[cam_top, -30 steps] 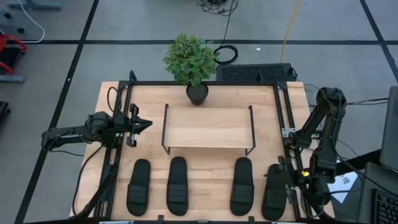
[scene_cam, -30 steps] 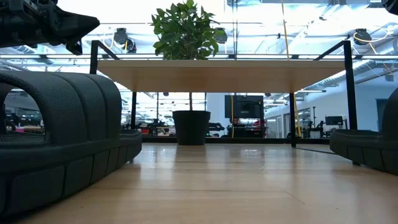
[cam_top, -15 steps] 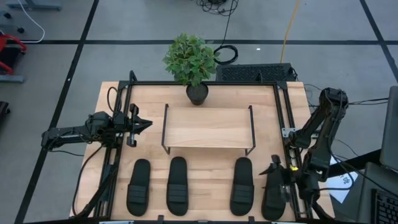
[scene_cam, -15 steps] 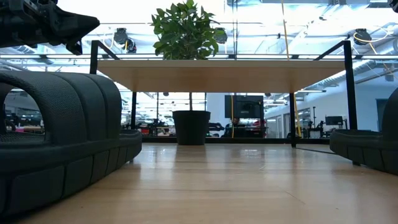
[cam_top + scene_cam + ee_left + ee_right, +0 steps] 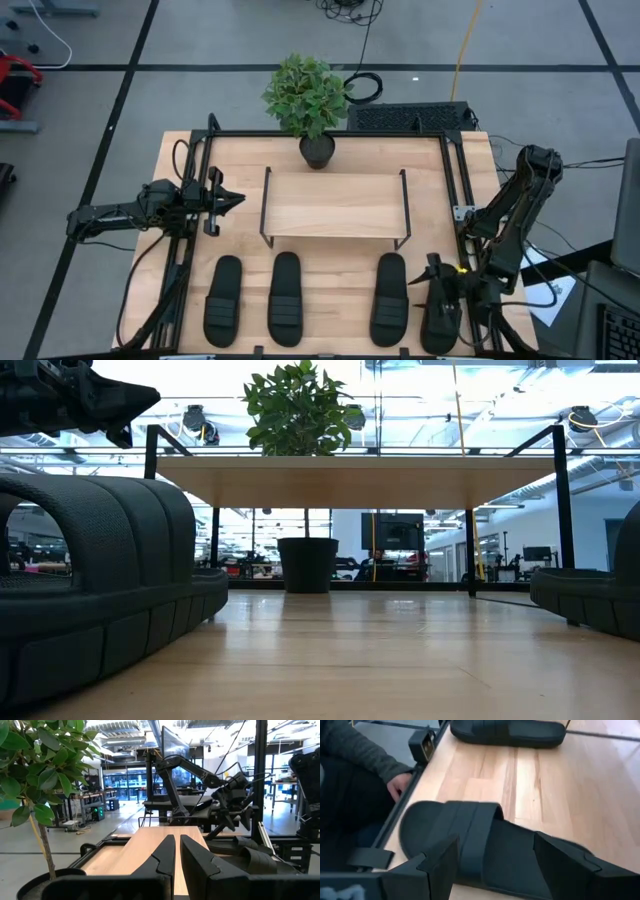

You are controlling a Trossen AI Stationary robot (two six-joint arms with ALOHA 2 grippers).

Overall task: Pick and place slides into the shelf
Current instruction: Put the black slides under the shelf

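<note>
the slides are four matching all-black sandals with wide ribbed straps, lying in a row along the near edge of the table (image 5: 420, 170): the far-left slide (image 5: 222, 300), the second slide (image 5: 285, 298), the third slide (image 5: 389, 298) and the far-right slide (image 5: 441, 318). the first two lie close together, and a wider gap of bare wood separates them from the other two. the shelf (image 5: 334, 205), a light wood plank on thin black wire legs, stands in the middle of the table behind the row, its top bare. in the low view nothing shows under it.

a potted plant (image 5: 309, 100) stands just behind the shelf at the table's far edge. in the right wrist view a person's hand (image 5: 398, 785) and grey sleeve (image 5: 355, 747) show just beyond the table's black edge rail.

the right gripper (image 5: 436, 285) hangs over the far-right slide's strap end; in the right wrist view its fingers (image 5: 437, 865) are spread wide, one on each side of that slide's strap, gripping nothing. the left gripper (image 5: 228, 198) waits at the table's left side beside the shelf, its fingers nearly together with only a thin slit between them, empty.
</note>
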